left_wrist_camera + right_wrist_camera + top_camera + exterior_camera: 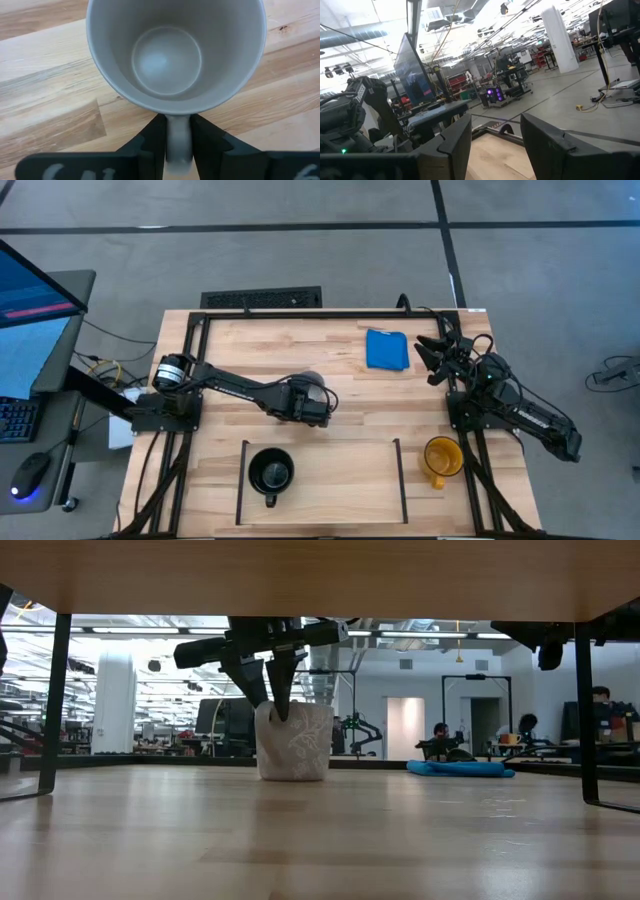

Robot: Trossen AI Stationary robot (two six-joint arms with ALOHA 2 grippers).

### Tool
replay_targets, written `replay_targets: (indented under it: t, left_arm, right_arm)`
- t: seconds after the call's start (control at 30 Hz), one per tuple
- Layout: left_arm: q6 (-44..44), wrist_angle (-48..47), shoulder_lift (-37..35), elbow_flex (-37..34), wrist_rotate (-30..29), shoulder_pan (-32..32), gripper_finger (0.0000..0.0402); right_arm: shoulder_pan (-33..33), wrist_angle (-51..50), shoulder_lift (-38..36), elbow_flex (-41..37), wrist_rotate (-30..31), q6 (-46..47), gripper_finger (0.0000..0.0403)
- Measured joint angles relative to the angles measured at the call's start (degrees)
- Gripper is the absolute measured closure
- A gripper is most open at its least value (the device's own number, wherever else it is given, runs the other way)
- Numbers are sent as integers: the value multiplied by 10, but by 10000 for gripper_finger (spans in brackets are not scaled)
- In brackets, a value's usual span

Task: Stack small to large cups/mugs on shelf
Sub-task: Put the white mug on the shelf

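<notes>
Left wrist view: left gripper (177, 142) fingers pinch the handle of the pale grey-white mug (175, 50); smooth matte interior, round floor, thin rim. The high view hides most of this mug under the gripper (308, 402); only a sliver of rim shows, behind the shelf (320, 480).

Low view: same mug (294, 740) stands upright on the wood, outer wall faintly patterned.

Shelf: pale planks between two thin black bars. Black mug (271, 473) sits at its left end, glossy, handle toward the front edge. Yellow-orange mug (441, 457) just outside the right bar.

Blue cloth (387, 349), soft square, well behind the shelf.

Right gripper (432, 355) beside the cloth, fingers spread, empty.
</notes>
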Motion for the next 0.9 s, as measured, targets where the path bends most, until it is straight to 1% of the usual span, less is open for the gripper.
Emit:
replay_targets:
  t: [0.23, 0.47, 0.73, 0.9]
  left_arm:
    - [0, 0, 0, 0, 0, 0, 348]
    - [0, 0, 0, 0, 0, 0, 330]
    - [0, 0, 0, 0, 0, 0, 344]
    - [0, 0, 0, 0, 0, 0, 334]
  right_arm:
    - [0, 0, 0, 0, 0, 0, 211]
    - [0, 0, 0, 0, 0, 0, 209]
    - [0, 0, 0, 0, 0, 0, 211]
    - [0, 0, 0, 0, 0, 0, 209]
